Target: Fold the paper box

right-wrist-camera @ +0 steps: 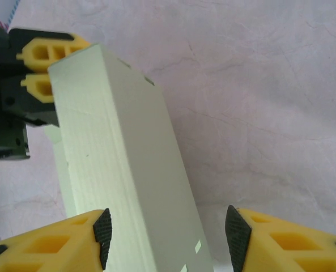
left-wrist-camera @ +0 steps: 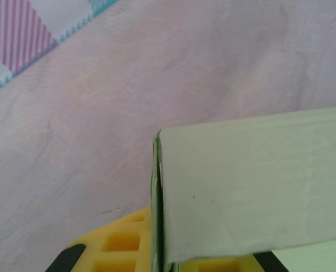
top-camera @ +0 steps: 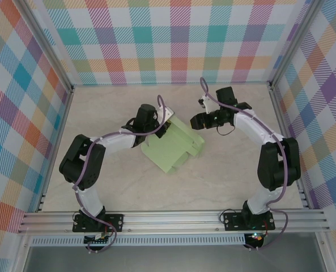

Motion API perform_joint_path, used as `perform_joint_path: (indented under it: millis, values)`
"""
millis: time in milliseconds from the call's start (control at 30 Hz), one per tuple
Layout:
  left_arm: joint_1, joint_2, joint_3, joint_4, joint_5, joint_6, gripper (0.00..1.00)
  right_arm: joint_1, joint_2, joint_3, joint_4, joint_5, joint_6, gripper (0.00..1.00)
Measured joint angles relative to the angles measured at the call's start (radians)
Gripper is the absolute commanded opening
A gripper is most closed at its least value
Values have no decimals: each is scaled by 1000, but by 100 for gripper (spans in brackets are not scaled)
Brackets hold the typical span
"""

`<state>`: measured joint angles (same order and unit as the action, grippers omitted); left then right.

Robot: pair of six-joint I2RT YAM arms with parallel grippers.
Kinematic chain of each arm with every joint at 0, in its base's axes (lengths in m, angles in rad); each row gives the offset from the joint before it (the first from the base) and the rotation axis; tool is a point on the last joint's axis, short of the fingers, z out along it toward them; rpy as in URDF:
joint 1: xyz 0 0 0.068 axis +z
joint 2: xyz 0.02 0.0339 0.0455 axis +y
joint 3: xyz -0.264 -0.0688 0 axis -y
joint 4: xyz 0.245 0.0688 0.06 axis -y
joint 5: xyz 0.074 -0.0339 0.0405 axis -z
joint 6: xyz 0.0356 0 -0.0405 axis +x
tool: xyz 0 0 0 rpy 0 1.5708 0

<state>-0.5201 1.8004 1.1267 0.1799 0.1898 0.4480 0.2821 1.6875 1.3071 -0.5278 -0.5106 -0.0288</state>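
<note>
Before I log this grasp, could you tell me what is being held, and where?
Left gripper pinches the paper box by its raised panel's end; right gripper open.

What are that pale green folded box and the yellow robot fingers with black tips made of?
The pale green folded box looks like thin matte card: sharp creases, cut slots, faint ribbing. The yellow fingers look like moulded hard plastic, with hollow cells; their black pads seem rubbery, though that is uncertain.

The paper box (left-wrist-camera: 252, 187) shows a folded edge upright, pinched at its foot by the left tool (left-wrist-camera: 161, 262), yellow fingers (left-wrist-camera: 122, 243) either side; pale worktop (left-wrist-camera: 156, 73) lies beyond the box.
</note>
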Motion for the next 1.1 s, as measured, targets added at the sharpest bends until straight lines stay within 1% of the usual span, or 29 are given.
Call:
perform_joint_path:
  millis: [67, 167, 367, 433, 533, 633, 933, 1100]
  values:
    - [0, 10, 66, -107, 29, 26, 10, -1, -27, -51, 29, -24, 24, 59]
    - [0, 42, 145, -235, 48, 49, 12, -1, -27, -92, 48, -58, 61, 59]
    - [0, 126, 289, -521, 49, 85, 13, -1, -28, -173, 93, -118, 87, 67]
    - [0, 149, 327, -579, 48, 100, 13, -1, -28, -180, 94, -147, 81, 68]
    - [0, 157, 336, -624, 49, 116, 13, 1, -28, -179, 108, -183, 74, 72]
    - [0, 157, 336, -650, 56, 122, 12, 17, -23, -177, 124, -187, 68, 73]
    - [0, 175, 336, -655, 76, 120, 12, 76, 49, -168, 169, -167, 66, 73]
    - [0, 176, 336, -644, 83, 110, 12, 97, 67, -168, 176, -155, 67, 71]
